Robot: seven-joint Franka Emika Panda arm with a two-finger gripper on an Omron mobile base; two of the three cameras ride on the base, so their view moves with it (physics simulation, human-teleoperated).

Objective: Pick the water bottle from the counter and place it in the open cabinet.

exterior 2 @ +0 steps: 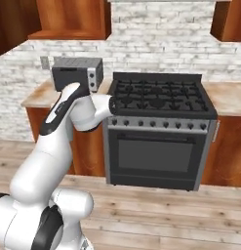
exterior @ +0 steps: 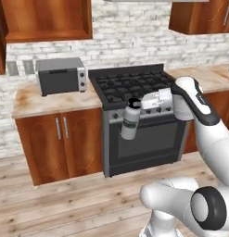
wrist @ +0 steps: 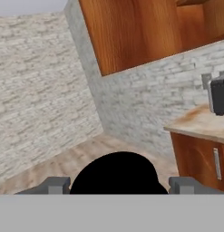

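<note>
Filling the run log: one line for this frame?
phase: carry | claw: shut on water bottle | bottle: airborne before stove | open cabinet: bottle not yet inside

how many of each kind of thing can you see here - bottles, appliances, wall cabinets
Water bottle: 1, held in the gripper in front of the stove
Appliances: 2, the stove and the grey toaster oven on the counter
Wall cabinets: 2, the open cabinet at upper left and one at upper right
Total: 5
</note>
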